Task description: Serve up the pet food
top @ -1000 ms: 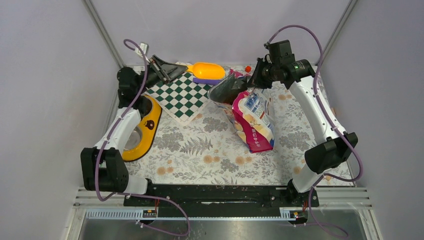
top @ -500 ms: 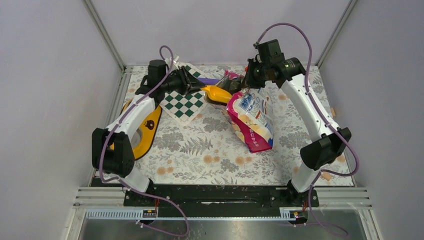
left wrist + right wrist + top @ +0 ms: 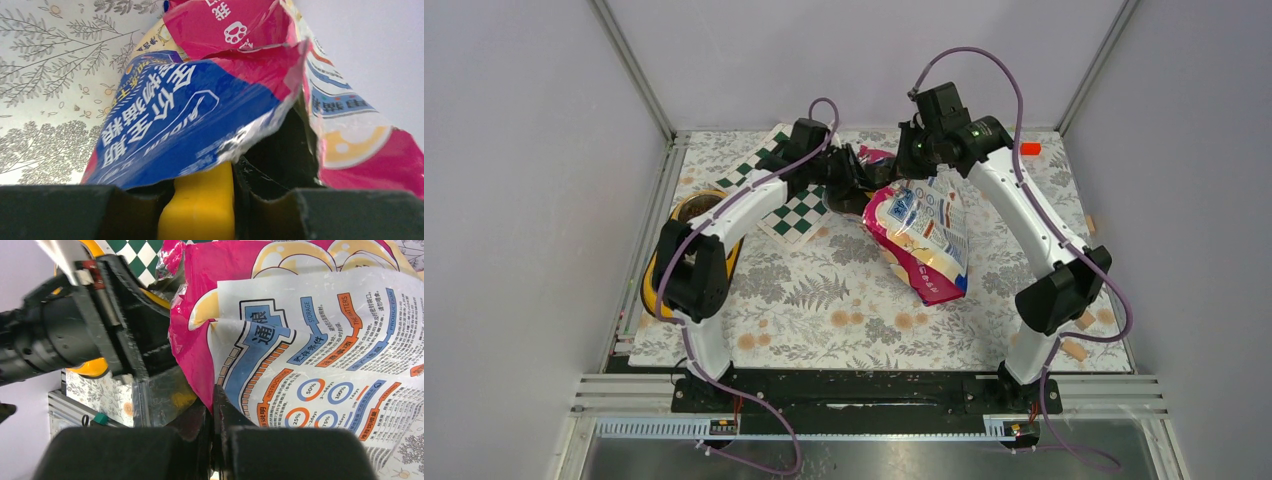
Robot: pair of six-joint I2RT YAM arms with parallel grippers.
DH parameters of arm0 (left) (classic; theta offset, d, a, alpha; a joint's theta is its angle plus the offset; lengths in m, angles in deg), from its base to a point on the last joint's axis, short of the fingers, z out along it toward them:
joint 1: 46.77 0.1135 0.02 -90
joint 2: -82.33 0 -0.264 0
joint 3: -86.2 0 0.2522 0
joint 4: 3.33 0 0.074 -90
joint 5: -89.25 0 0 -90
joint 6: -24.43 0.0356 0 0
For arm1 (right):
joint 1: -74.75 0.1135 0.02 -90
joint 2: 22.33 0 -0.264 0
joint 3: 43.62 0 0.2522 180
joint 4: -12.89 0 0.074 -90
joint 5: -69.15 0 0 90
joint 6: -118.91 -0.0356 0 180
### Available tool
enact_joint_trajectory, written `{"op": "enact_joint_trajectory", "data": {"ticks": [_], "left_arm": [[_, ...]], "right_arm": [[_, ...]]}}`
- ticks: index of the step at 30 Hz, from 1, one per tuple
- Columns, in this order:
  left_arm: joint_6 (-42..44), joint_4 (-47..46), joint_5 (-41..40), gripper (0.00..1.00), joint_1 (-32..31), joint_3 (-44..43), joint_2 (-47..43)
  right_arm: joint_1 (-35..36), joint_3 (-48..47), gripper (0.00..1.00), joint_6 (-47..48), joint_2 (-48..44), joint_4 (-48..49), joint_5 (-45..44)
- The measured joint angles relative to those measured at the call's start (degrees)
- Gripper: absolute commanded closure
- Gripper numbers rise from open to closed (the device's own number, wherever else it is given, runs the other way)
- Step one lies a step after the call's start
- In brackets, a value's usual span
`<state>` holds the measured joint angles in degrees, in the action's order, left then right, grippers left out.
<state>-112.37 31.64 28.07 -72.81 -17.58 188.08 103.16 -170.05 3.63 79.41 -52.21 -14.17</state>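
Observation:
The pink-and-blue pet food bag (image 3: 924, 235) lies on the flowered table with its torn mouth facing back left. My right gripper (image 3: 911, 170) is shut on the pink upper edge of the mouth (image 3: 200, 370) and holds it up. My left gripper (image 3: 856, 178) is at the mouth, shut on the orange-yellow scoop's handle (image 3: 197, 210). The scoop's bowl is inside the bag, under the blue flap (image 3: 175, 115). The kibble is hidden. In the right wrist view the left gripper (image 3: 100, 330) sits just left of the bag.
The yellow double-bowl feeder (image 3: 664, 275) stands at the left edge, partly under the left arm. A green-and-white checkered mat (image 3: 796, 205) lies at the back, left of the bag. A small red object (image 3: 1029, 148) is at the back right.
My left arm has swung right from the back left corner with the scoop and pushed it into the bag's mouth. My right gripper shifted slightly left, still holding the bag's edge.

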Motion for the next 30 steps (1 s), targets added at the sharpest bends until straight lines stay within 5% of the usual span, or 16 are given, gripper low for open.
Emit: {"op": "enact_joint_trajectory", "data": {"ticks": [14,30], "left_arm": [[-9.14,-10.64,9.55,1.0,0.7,5.16,3.32],[-22.88,-25.51,16.5,1.0,12.13,18.62,-11.67]], "right_arm": [[0.48,-0.11,1.0,-0.5,0.66,0.57,0.55],[-4.04,-1.92,1.0,-2.23,0.63,-2.67,4.39]]}}
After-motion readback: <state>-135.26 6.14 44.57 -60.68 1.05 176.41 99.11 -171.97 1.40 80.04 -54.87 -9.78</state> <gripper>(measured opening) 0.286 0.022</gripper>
